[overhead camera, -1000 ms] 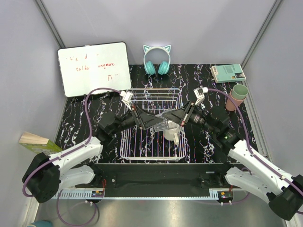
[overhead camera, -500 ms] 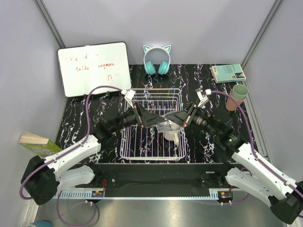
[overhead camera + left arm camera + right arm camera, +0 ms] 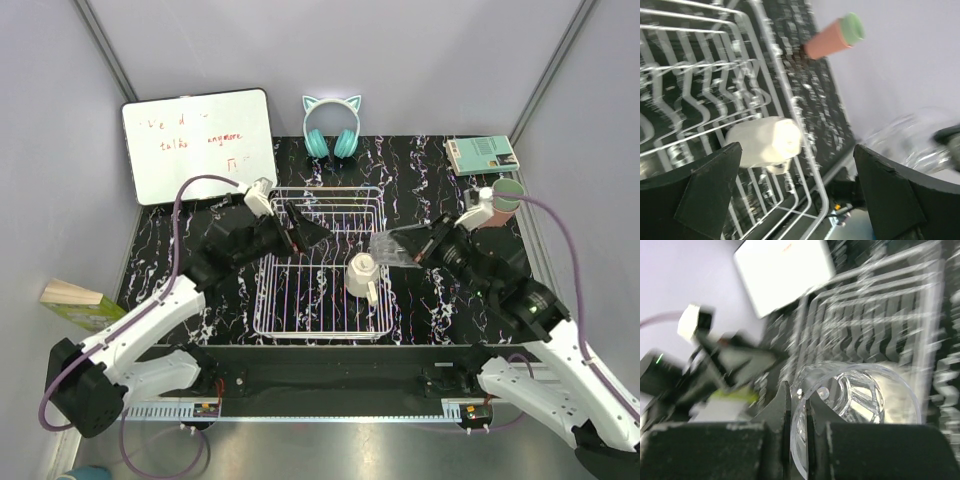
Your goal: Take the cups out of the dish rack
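Glass point(image 3: 386, 246), clear and round, in right tool point(image 3: 408, 246); cream mug point(image 3: 360, 272) on wire rack point(image 3: 320, 334).

White-shelled arms point(image 3: 150, 325), black joints, thin purple cables point(image 3: 178, 225), black fingers point(image 3: 710, 197).

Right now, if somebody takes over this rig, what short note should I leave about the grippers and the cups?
Left gripper: open, empty, above the dish rack's far left.
Right gripper: shut on the clear glass, held in the air at the rack's right edge.
Done: salmon-pink cup and sage-green cup stacked on the table, far right.
To do: put the glass down; take the cream mug out of the rack.
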Action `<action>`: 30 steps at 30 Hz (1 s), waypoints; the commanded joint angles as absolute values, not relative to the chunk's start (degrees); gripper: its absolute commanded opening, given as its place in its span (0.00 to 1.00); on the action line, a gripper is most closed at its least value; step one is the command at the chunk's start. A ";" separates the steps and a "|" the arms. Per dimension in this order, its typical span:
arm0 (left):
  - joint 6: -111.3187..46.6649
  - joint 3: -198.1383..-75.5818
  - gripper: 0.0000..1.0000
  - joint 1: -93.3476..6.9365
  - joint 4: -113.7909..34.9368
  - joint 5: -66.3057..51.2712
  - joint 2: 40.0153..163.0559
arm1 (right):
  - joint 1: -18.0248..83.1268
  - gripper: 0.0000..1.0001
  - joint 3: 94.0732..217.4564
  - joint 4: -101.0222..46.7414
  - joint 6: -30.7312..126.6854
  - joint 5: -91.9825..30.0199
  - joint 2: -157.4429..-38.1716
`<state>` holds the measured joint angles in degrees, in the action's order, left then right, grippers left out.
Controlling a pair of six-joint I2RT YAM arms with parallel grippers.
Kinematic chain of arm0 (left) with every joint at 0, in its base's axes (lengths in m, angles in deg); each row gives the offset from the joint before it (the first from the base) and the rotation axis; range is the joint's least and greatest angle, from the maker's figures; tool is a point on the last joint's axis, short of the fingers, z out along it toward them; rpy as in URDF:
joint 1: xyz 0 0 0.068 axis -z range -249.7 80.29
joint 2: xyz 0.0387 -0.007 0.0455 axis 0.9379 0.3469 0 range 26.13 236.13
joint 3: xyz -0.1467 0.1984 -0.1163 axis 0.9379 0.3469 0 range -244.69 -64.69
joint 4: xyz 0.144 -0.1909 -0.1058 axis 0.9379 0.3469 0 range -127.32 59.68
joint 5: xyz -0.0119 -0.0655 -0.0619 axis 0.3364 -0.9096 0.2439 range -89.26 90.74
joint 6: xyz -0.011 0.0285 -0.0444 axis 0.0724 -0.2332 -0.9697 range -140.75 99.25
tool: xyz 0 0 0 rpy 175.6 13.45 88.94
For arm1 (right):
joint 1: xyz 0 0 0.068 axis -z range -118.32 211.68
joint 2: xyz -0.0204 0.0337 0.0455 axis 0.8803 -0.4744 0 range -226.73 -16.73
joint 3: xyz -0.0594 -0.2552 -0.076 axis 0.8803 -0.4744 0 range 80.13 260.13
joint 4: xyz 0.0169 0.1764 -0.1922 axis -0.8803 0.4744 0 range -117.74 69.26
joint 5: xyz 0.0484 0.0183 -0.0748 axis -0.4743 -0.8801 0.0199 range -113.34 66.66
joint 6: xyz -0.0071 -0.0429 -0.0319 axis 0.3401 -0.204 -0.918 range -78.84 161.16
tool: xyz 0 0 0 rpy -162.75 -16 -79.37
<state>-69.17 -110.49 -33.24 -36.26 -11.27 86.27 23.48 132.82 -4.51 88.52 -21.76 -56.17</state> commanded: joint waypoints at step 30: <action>-68.91 -105.56 0.99 -33.41 -24.05 -3.21 80.62 | 51.74 0.00 184.46 20.34 69.20 2.84 -130.54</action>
